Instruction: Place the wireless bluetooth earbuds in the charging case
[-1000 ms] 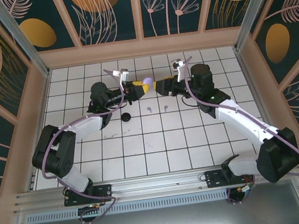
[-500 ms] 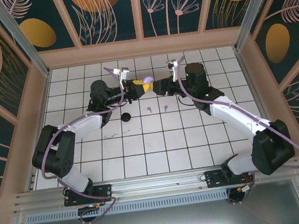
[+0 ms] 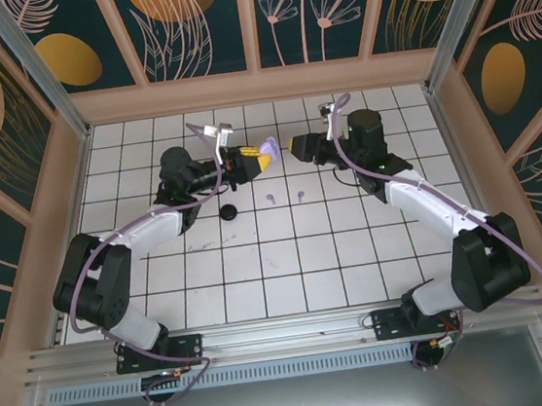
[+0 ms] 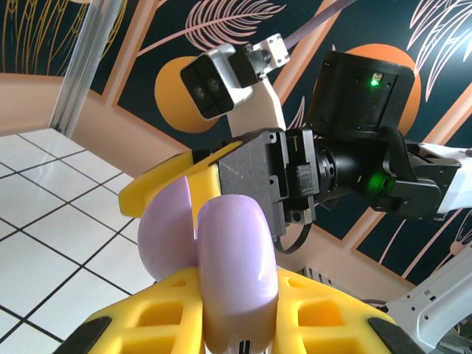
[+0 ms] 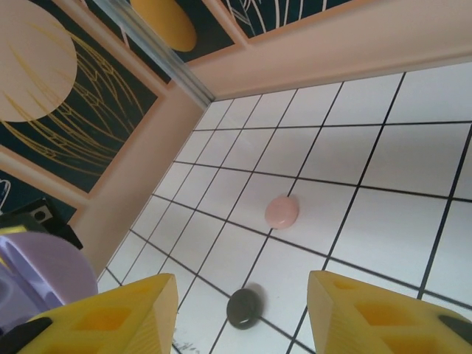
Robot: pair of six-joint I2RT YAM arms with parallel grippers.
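Note:
My left gripper [image 3: 263, 154] is shut on a lilac charging case [image 3: 268, 148] and holds it above the tiles at the back middle. In the left wrist view the case [image 4: 232, 251] stands between the yellow fingers [image 4: 151, 321] with its two rounded halves parted. My right gripper [image 3: 295, 145] hovers just right of the case, a small gap away. It is open, and its yellow fingers [image 5: 118, 317] have nothing between them. Two tiny lilac earbuds [image 3: 270, 198] [image 3: 302, 196] lie on the tiles below both grippers.
A black disc [image 3: 229, 212] lies on the tiles by the left forearm, and the right wrist view shows the black disc [image 5: 244, 308] with a pink disc [image 5: 282, 212] beyond it. The pink back wall [image 3: 258, 87] stands close behind both grippers.
My right gripper has drawn back to the right, away from the lilac case that it was touching. The left gripper keeps the case in nearly the same place.

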